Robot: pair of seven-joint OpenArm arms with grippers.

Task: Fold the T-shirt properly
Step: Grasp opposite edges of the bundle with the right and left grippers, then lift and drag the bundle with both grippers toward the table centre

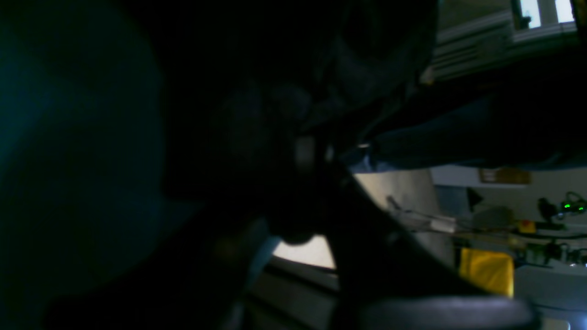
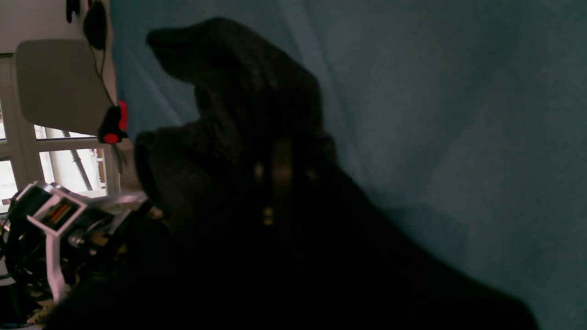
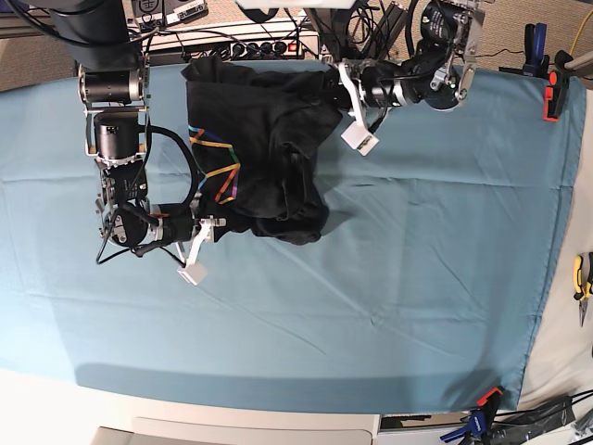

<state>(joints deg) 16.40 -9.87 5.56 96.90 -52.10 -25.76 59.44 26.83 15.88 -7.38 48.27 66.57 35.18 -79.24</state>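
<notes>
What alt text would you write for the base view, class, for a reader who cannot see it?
Seen from above, a crumpled black T-shirt with a rainbow line graphic is held between two robot arms over a teal table cloth. The right gripper meets its near edge and the left gripper its far edge.

- Base view: evenly bright and sharp, with soft shadows under the crumpled black fabric T-shirt [image 3: 269, 148].
- Both wrist views: very dim, blurred, mostly black; bright windows glare at their edges.

Black T-shirt [image 3: 264, 148] folds hide both grippers' fingers.
</notes>
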